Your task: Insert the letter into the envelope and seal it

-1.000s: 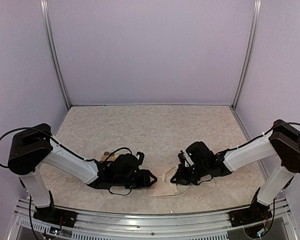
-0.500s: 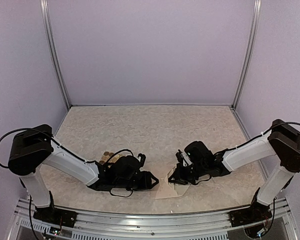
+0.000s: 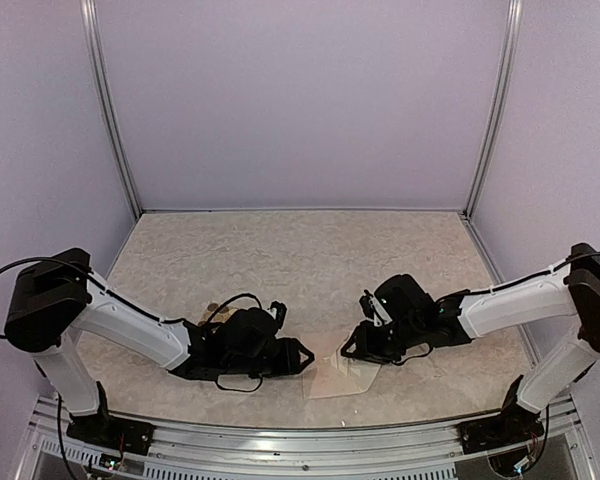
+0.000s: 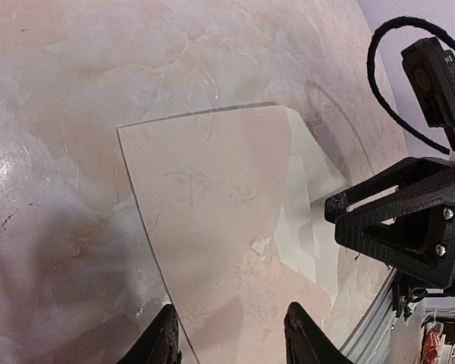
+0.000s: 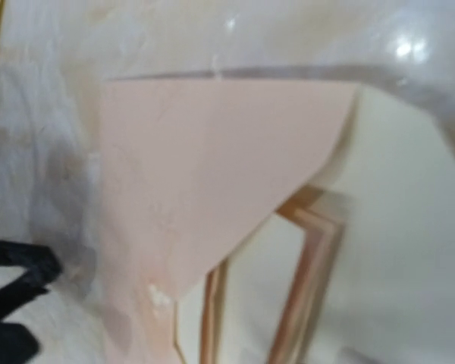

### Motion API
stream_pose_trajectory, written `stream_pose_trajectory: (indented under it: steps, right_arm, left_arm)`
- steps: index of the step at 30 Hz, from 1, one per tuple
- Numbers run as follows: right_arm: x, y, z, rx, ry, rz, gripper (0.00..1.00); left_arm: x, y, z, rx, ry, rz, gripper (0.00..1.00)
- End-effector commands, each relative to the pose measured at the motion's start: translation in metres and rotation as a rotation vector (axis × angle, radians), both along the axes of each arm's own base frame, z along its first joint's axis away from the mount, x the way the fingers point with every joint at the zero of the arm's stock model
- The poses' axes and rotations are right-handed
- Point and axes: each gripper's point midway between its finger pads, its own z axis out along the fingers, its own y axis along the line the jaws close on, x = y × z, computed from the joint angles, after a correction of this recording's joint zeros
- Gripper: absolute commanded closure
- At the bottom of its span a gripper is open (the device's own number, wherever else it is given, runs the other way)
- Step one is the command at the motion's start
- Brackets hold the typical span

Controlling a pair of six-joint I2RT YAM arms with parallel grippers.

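Since half a second ago the right arm has risen a little and its pincer [image 3: 350,352] has shifted slightly right, at the far edge of the envelope [image 3: 338,377]; I cannot tell whether it is clamped. The left pincer [image 4: 227,337] stands parted over the envelope's left end. The envelope is pale pinkish-beige and lies flat near the front of the desk [image 3: 310,260], between both pincers, with its triangular flap folded out over a cream inside.

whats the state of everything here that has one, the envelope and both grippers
envelope, lying flat on the table, triangular flap in view, sealed or not unclear
left gripper, open, fingers apart over the envelope
right gripper, at the envelope's far side, open or shut cannot be told
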Motion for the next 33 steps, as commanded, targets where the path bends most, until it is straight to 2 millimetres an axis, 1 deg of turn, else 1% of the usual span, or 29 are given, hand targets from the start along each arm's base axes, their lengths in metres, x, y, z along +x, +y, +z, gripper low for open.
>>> stream_pose_trajectory:
  steps: [1,4,9,12,16,20,24,29,33]
  right_arm:
    - [0.001,-0.014,0.006,-0.092,-0.050,0.007,0.64]
    - [0.000,-0.016,0.004,-0.120,-0.048,0.015,0.63]
    - [-0.002,-0.008,-0.003,-0.137,-0.040,0.036,0.55]
    - [-0.003,-0.001,-0.007,-0.142,-0.037,0.052,0.54]
    - [-0.001,0.006,-0.014,-0.159,-0.030,0.066,0.51]
    - [-0.001,0.012,-0.016,-0.165,-0.032,0.083,0.45]
    - [-0.001,0.019,-0.018,-0.172,-0.034,0.094,0.44]
    - [-0.001,0.026,-0.022,-0.183,-0.030,0.111,0.45]
    - [-0.001,0.034,-0.023,-0.181,-0.031,0.126,0.45]
  left_arm:
    - [0.006,0.008,0.015,0.001,-0.039,0.024,0.55]
    - [0.008,0.008,0.016,-0.002,-0.042,0.029,0.55]
    - [0.009,0.008,0.003,0.004,-0.010,0.024,0.54]
    - [0.009,0.005,-0.003,0.001,0.000,0.013,0.54]
    - [0.010,0.004,-0.011,0.006,0.011,0.012,0.57]
    - [0.010,0.004,-0.017,0.009,0.021,0.009,0.61]
    - [0.008,0.002,-0.022,0.011,0.029,-0.002,0.67]
    - [0.007,0.003,-0.030,0.022,0.044,-0.003,0.71]
    - [0.006,0.002,-0.030,0.016,0.046,-0.006,0.71]
